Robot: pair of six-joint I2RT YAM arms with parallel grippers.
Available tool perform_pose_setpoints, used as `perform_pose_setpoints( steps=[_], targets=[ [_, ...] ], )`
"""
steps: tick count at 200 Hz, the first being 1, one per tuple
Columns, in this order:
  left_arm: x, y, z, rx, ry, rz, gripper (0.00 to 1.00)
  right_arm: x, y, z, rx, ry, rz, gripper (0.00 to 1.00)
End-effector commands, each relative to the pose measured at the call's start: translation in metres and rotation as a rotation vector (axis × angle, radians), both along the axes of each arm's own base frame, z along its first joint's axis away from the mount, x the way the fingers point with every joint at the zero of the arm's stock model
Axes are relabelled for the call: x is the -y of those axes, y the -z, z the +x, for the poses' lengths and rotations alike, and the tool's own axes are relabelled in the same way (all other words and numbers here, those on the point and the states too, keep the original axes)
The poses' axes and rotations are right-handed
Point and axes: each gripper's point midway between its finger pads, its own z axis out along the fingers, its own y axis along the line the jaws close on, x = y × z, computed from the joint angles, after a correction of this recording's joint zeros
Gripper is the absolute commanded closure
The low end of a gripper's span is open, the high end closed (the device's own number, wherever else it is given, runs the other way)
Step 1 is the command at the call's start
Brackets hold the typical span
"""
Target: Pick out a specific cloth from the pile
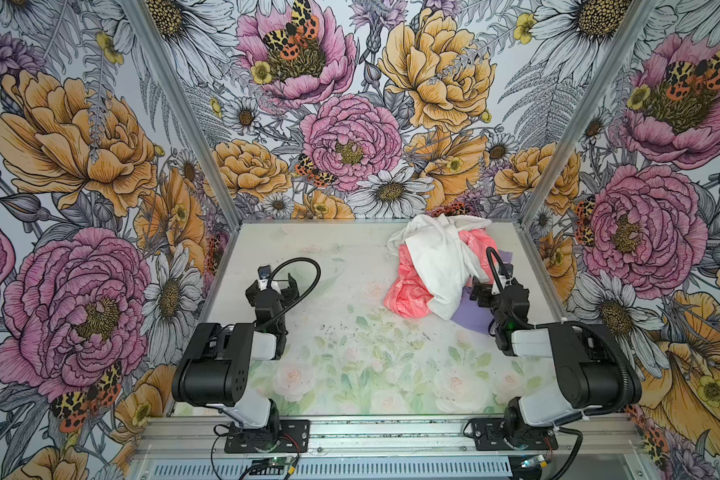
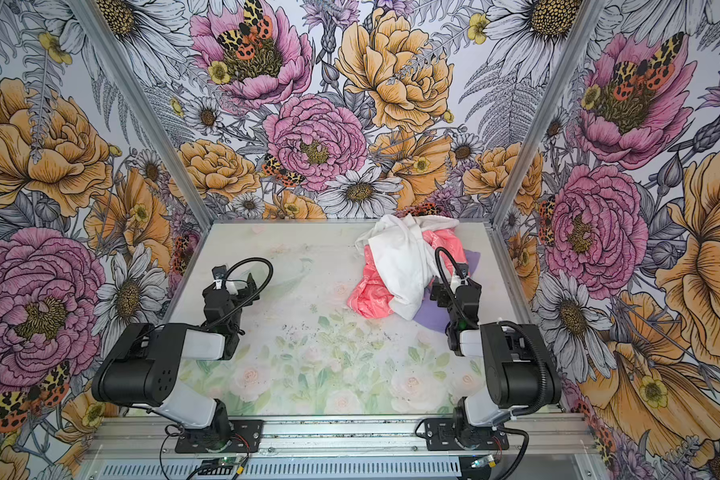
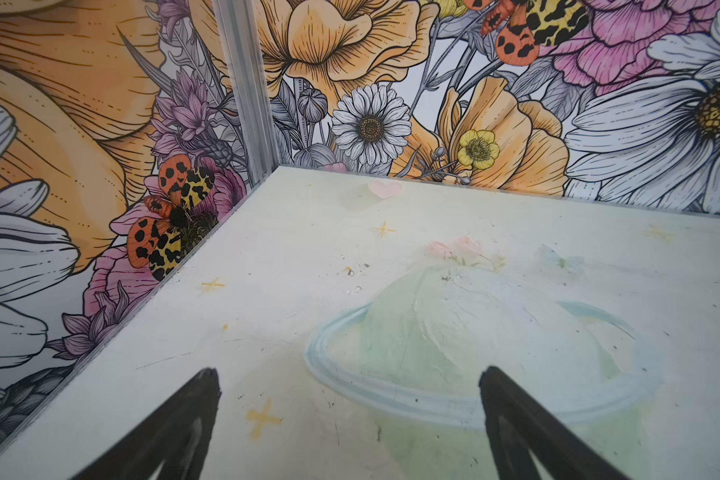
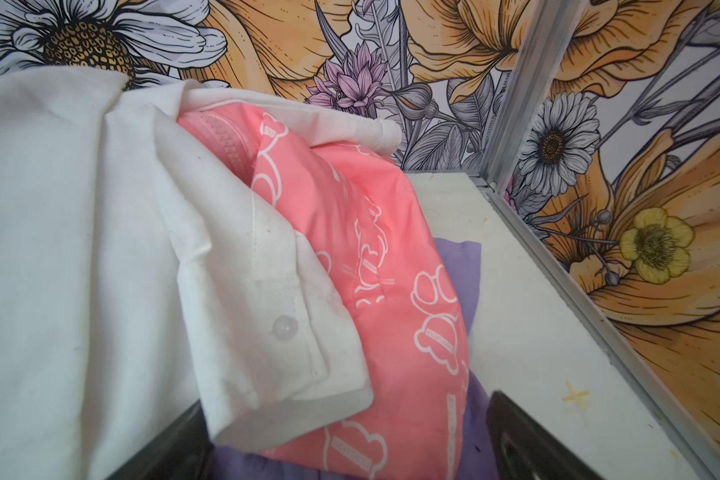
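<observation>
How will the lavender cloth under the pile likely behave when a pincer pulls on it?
Probably floppy: the lavender cloth lies thin and flat. Likely light for its size, being so thin. Pulling may drag the coral-pink cloth and white shirt, which rest on it.

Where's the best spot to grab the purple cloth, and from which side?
Probably the purple cloth by its bare flap, sticking out flat from under the white shirt on the near right. Come from that side with the open right gripper; elsewhere it's buried.
</observation>
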Motion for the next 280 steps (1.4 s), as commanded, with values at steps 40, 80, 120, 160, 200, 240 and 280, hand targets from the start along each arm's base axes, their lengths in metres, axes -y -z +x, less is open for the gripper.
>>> perform_pose_setpoints(
  steps=[40, 80, 120, 160, 200, 240, 280],
  targets=[
    [0.002, -0.009, 0.004, 0.027, 0.018, -0.014, 0.01, 0.003, -0.007, 0.004, 0.024, 0.019, 0.004, 0.0],
    [0.002, -0.009, 0.004, 0.027, 0.018, -0.012, 0.01, 0.004, -0.007, 0.004, 0.024, 0.02, 0.004, 0.01],
    [0.002, -0.009, 0.004, 0.027, 0.017, -0.013, 0.01, 0.004, -0.007, 0.004, 0.022, 0.021, 0.004, 0.0],
    [0.003, -0.009, 0.004, 0.026, 0.02, -0.015, 0.01, 0.004, -0.006, 0.004, 0.021, 0.02, 0.004, 0.01],
    [0.002, -0.009, 0.004, 0.026, 0.019, -0.014, 0.01, 0.004, -0.007, 0.004, 0.023, 0.02, 0.004, 0.01],
    [0.004, -0.018, -0.006, 0.077, 0.029, -0.013, 0.01, 0.005, -0.018, 0.002, 0.027, 0.03, 0.0, 0.01],
    [0.006, -0.041, -0.019, 0.118, 0.029, 0.002, 0.01, 0.005, -0.044, -0.013, 0.048, 0.053, 0.001, 0.01]
  ],
)
